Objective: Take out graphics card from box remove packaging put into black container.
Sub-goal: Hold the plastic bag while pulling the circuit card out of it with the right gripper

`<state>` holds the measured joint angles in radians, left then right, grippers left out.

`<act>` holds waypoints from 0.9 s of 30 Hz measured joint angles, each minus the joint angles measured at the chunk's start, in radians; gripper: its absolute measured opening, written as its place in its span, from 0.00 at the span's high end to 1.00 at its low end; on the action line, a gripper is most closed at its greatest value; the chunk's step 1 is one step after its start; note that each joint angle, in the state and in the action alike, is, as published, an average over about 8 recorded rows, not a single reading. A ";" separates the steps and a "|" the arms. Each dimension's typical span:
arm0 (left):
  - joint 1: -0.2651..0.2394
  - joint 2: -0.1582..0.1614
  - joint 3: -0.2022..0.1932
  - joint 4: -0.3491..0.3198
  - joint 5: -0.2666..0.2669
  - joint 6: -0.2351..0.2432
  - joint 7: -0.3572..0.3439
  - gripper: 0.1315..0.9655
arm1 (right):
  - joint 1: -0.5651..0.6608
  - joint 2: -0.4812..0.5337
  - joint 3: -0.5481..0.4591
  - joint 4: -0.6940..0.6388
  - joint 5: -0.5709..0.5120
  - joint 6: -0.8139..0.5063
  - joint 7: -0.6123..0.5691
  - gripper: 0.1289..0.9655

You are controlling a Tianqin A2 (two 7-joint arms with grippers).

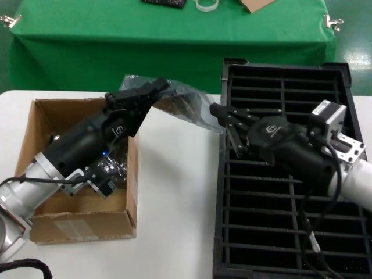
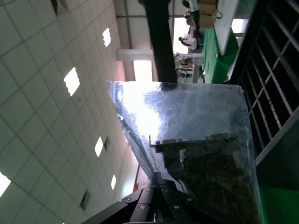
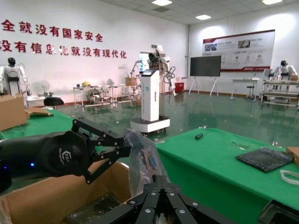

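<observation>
Your left gripper (image 1: 156, 88) is raised above the far right corner of the cardboard box (image 1: 40, 174), its fingers closed on one end of the crinkly translucent bag (image 1: 185, 103). The bag hangs in the air between the box and the black slotted tray (image 1: 279, 174), over the bare strip of white table (image 1: 174, 197). In the left wrist view you can see the graphics card (image 2: 212, 163) inside the bag (image 2: 187, 135), a dark board with a pale bracket edge showing through the plastic.

Your right gripper (image 1: 224, 125) sits at the tray's left rim, just beside the bag's other end; its fingers are pinched together on that end of the plastic. In the right wrist view the bag (image 3: 142, 161) rises straight from those closed fingertips, with the left gripper (image 3: 122, 148) clamped on its other side and the box (image 3: 60, 196) below.

You have open room on the white table between box and tray, and more toward the near edge. The box's right wall stands close under the left arm. A darker shiny bundle (image 1: 113, 170) lies inside the box. Beyond the white table is a green-covered table (image 1: 174, 40).

Red Chinese characters run along the far wall (image 3: 56, 42) in the right wrist view; a pale label (image 1: 78, 228) on the box's near side is unreadable.
</observation>
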<state>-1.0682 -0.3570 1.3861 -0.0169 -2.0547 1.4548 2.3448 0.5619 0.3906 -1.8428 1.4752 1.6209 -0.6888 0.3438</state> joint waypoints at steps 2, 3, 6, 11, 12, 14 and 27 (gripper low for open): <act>-0.002 -0.002 -0.002 0.000 0.000 0.003 -0.013 0.99 | 0.022 -0.009 -0.015 -0.023 -0.002 0.004 0.004 0.99; -0.003 -0.003 -0.002 0.001 0.000 0.005 -0.021 0.99 | 0.031 -0.015 -0.023 -0.034 -0.003 0.007 0.003 0.99; -0.001 -0.010 -0.002 0.001 0.002 0.019 -0.047 0.99 | 0.053 -0.034 -0.044 -0.066 -0.005 0.018 -0.005 0.99; 0.008 -0.023 0.007 0.002 0.013 0.048 -0.084 0.99 | 0.073 -0.066 -0.070 -0.110 -0.007 0.039 -0.027 1.00; 0.010 -0.025 0.009 0.002 0.016 0.053 -0.089 0.99 | 0.077 -0.072 -0.075 -0.119 -0.008 0.042 -0.030 1.00; 0.014 -0.028 0.012 0.002 0.021 0.060 -0.098 0.99 | 0.085 -0.081 -0.084 -0.134 -0.010 0.049 -0.034 1.00; 0.013 -0.034 0.017 0.004 0.031 0.045 -0.119 0.99 | 0.131 -0.100 -0.129 -0.204 -0.035 0.072 -0.013 1.00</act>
<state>-1.0552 -0.3912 1.4028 -0.0132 -2.0240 1.5003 2.2260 0.6930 0.2908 -1.9715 1.2710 1.5863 -0.6166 0.3311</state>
